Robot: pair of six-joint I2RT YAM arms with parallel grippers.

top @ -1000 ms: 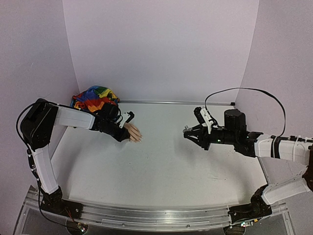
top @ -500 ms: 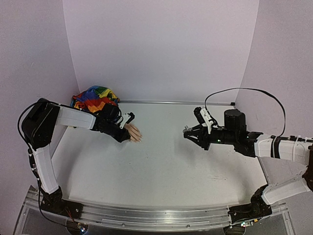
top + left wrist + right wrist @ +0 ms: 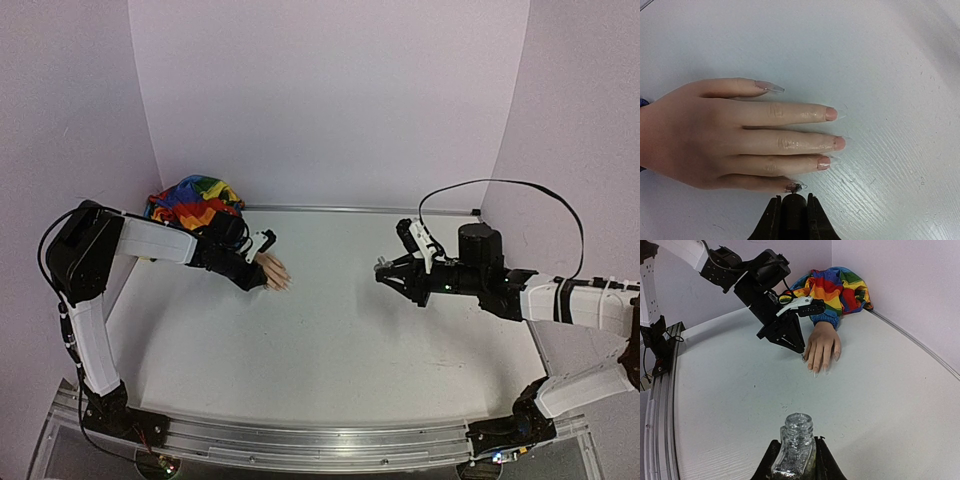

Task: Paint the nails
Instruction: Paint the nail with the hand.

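Left wrist: dark brush (image 3: 794, 206) is pinched by left tool (image 3: 792, 198) at pale plastic nails (image 3: 839, 143). Upright for dipping, clear glass bottle (image 3: 799, 427) is clamped by right tool (image 3: 795, 441).

The right gripper (image 3: 796, 462) clamps a small glittery glass bottle (image 3: 796, 437) upright, its neck uncapped. Across the white counter (image 3: 890, 405) a pale fake hand (image 3: 822, 342) lies flat, nails (image 3: 815, 373) pointing toward the bottle, its rainbow sleeve (image 3: 832, 290) bunched in the far corner. The black left gripper (image 3: 799, 347), jaws together, points down just beside the hand's outermost fingertip.
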